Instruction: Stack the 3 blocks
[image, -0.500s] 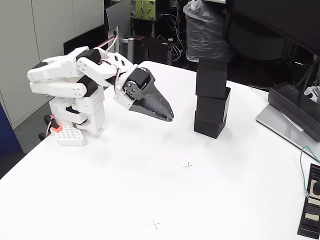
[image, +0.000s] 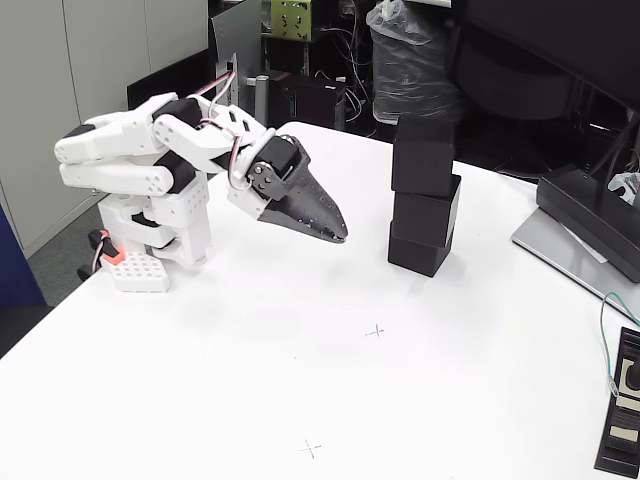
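Note:
Three matte black blocks stand in one column on the white table, right of centre in the fixed view: the bottom block (image: 420, 248), the middle block (image: 427, 211) and the top block (image: 424, 156), each slightly offset from the one below. My gripper (image: 338, 232) hangs a little above the table, well to the left of the column. Its dark fingers are pressed together with nothing between them. The white arm is folded back over its base (image: 140, 268) at the left.
A dark bag-wrapped bundle (image: 410, 60) rises just behind the stack. A grey device (image: 590, 222) sits at the right edge, a flat black labelled device (image: 624, 415) with a cable at the lower right. Small cross marks (image: 376, 331) dot the table (image: 300, 390).

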